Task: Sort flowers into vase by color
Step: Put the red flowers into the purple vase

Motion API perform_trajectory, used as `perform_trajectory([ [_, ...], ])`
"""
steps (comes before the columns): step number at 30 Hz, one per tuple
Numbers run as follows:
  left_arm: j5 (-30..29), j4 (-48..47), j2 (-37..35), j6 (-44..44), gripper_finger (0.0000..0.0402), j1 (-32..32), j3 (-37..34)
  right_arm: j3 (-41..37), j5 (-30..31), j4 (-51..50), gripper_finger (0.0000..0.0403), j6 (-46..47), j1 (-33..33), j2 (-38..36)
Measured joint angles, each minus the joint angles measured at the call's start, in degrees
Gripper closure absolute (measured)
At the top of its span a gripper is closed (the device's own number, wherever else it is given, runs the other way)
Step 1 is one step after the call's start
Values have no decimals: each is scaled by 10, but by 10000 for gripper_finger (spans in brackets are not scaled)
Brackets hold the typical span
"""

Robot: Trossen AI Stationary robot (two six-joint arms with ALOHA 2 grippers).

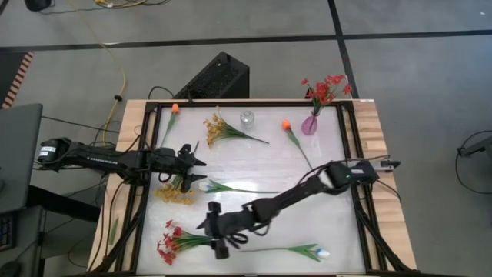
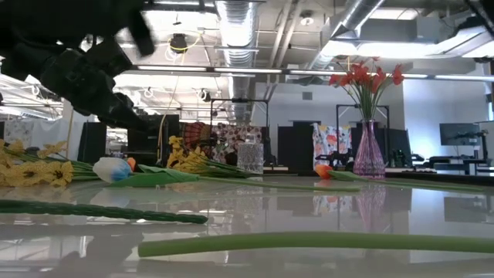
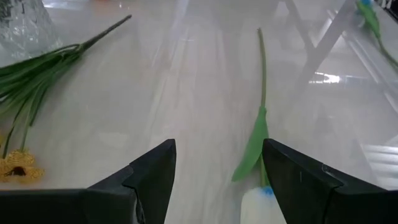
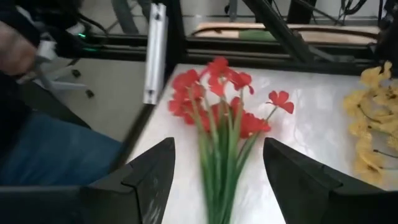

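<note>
Right gripper (image 4: pixel 217 180) gapes over the red flowers (image 4: pixel 217 106) (a person's blue trouser leg (image 4: pixel 50 155) beyond), left gripper (image 3: pixel 217 180) spread too

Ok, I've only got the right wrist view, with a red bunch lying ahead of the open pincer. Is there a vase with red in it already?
Observer: Yes, a pink vase near a table corner on the right arm's side holds red flowers.
Operator: And where's the left arm?
Observer: Its left pincer is open above a white tulip lying on the table.
Operator: Any other vase?
Observer: A clear glass vase stands along the same edge as the pink one, with a yellow spray lying beside it.
</note>
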Motion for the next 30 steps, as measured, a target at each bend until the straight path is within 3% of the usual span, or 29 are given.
perform_trajectory([
  [11,2,-6,0,-8,172,0,0,120,28,-6,133,6,-8,144],
  [17,26,-6,0,-9,172,0,0,125,48,-15,133,51,2,174],
  [22,27,-6,0,-9,172,0,0,128,70,-82,144,62,16,172],
  [26,23,-6,0,-9,172,0,0,128,81,-110,209,46,26,170],
  [30,22,-6,0,-17,172,0,0,127,75,-121,326,35,31,159],
])
